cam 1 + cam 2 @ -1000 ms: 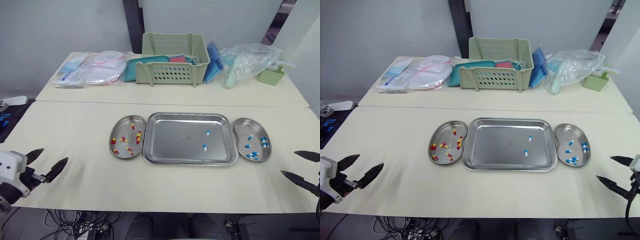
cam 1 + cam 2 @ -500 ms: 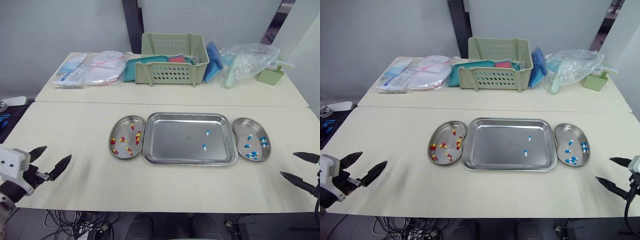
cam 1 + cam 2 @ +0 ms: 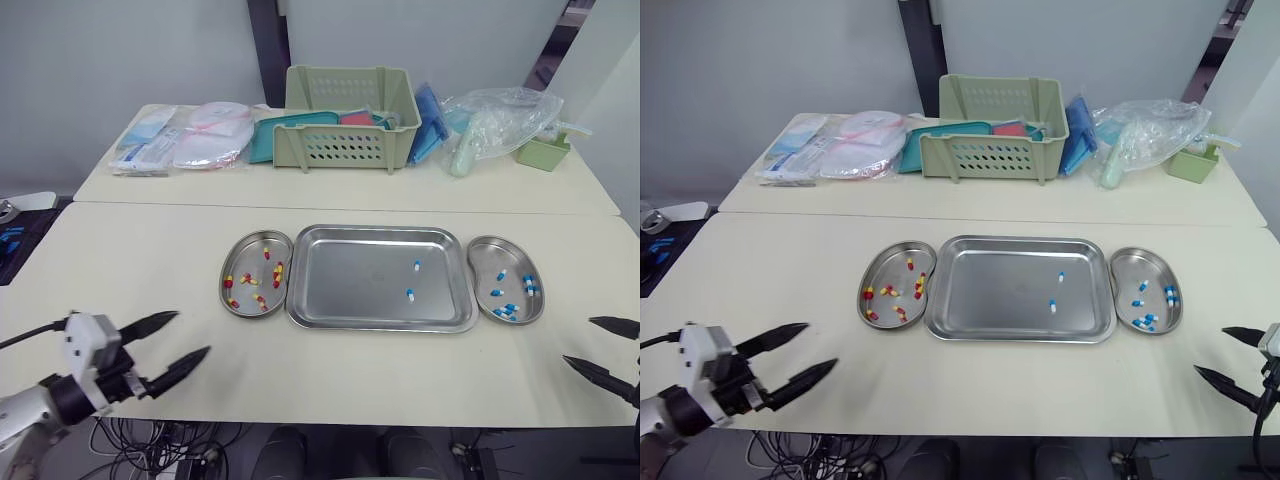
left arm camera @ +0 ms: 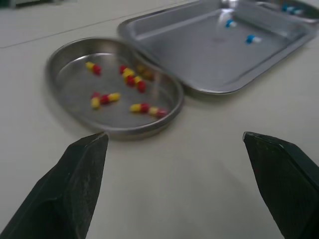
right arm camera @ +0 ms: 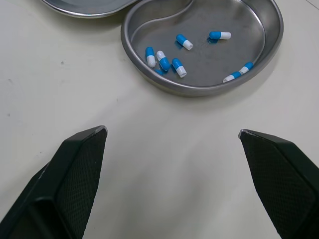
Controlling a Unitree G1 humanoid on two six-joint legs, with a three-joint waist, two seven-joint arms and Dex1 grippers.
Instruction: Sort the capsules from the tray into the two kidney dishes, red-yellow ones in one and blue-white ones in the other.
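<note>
A steel tray point(image 3: 345, 300) lies mid-table with two blue-white capsules point(image 3: 416, 266) point(image 3: 409, 294) in its right half. Against its left side sits a kidney dish point(image 3: 250, 305) holding several red-yellow capsules point(image 4: 130, 78). The kidney dish point(image 3: 480, 255) on its right side holds several blue-white capsules point(image 5: 164, 60). My left gripper point(image 3: 172, 342) hovers open near the table's front left edge, pointing toward the left dish. Low at the front right edge, short of the right dish, my right gripper point(image 3: 603, 346) is open and empty.
On the back table stand a green slotted basket point(image 3: 350, 130), packaged supplies point(image 3: 180, 140) at the left, a clear plastic bag point(image 3: 495, 120) and a small green box point(image 3: 542, 152) at the right.
My left gripper has swung right and forward, from the far left edge toward the left kidney dish. The right gripper has sunk slightly.
</note>
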